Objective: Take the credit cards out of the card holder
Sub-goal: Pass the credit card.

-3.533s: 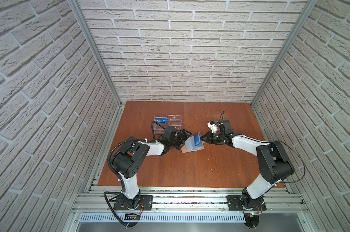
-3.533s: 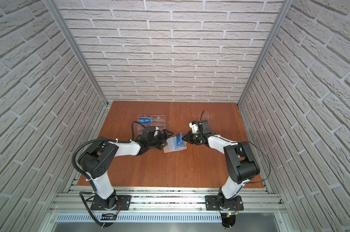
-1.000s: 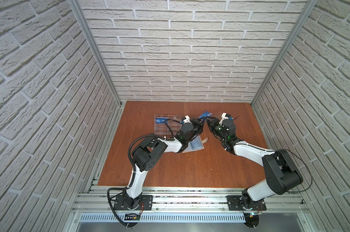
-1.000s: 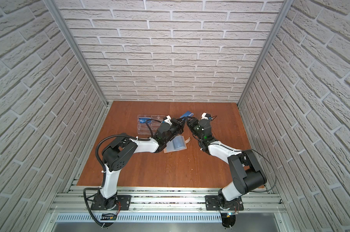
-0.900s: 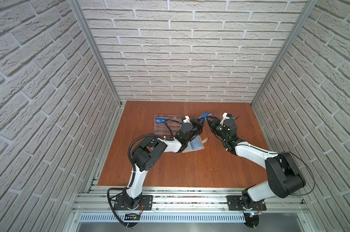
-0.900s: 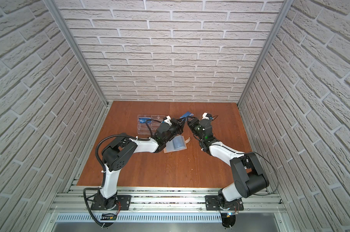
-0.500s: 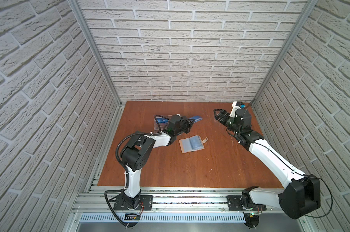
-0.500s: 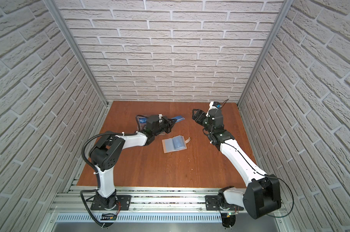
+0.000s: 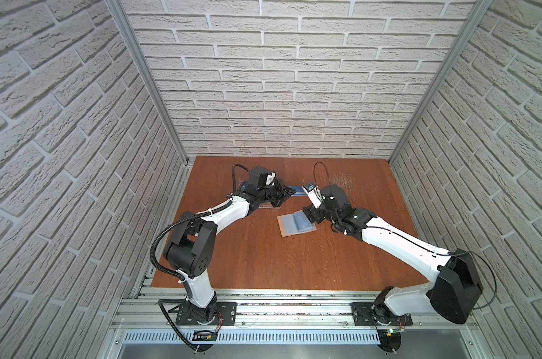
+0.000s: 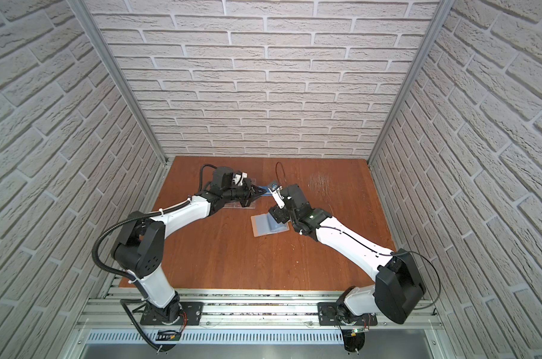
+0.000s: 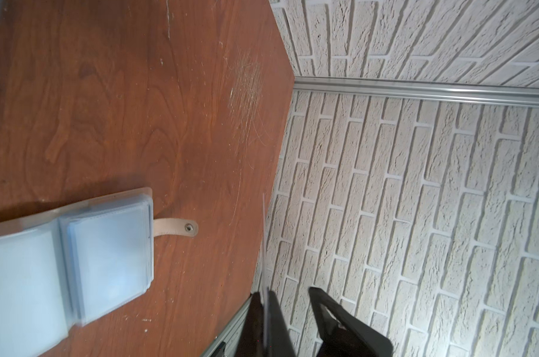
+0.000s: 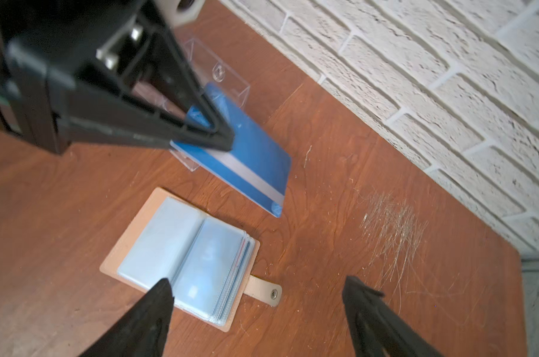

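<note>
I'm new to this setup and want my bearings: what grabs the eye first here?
The left tool, shut on a blue credit card, holds it off the table beside the clear rack. Nearer the front, the tan card holder lies open on the wood, with the right tool open above it.

card holder [image 9: 296, 224] on the table [image 9: 263, 258], rack [image 12: 222, 72] behind it to the left — credit card [image 12: 249, 160] aloft beside the rack

3 white brick walls [image 9: 279, 77], scratched reddish wood tabletop [image 9: 263, 255].
</note>
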Robot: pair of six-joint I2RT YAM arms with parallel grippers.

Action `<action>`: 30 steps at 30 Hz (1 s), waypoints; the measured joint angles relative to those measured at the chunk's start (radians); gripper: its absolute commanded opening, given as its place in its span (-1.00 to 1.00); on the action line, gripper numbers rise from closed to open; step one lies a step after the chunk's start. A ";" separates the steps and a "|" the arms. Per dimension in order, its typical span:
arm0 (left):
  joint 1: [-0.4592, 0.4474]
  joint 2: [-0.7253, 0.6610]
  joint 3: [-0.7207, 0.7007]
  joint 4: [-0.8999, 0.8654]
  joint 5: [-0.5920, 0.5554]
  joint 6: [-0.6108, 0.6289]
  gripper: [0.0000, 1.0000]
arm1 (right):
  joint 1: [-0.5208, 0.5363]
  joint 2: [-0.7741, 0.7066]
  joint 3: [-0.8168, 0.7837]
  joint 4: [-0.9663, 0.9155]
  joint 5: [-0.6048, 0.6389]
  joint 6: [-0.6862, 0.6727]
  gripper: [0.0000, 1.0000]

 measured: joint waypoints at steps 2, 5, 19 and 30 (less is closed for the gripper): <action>0.012 -0.018 0.000 -0.014 0.015 0.006 -1.00 | 0.013 0.025 0.004 0.003 0.029 -0.045 0.74; 0.026 -0.036 -0.004 -0.024 0.034 0.005 -1.00 | 0.015 0.056 0.021 0.014 0.065 -0.087 0.66; 0.034 -0.061 -0.026 -0.076 0.083 0.001 -1.00 | 0.045 0.153 0.097 0.095 0.099 -0.175 0.40; 0.034 -0.061 -0.027 -0.102 0.104 -0.008 -1.00 | 0.062 0.206 0.120 0.135 0.125 -0.217 -0.12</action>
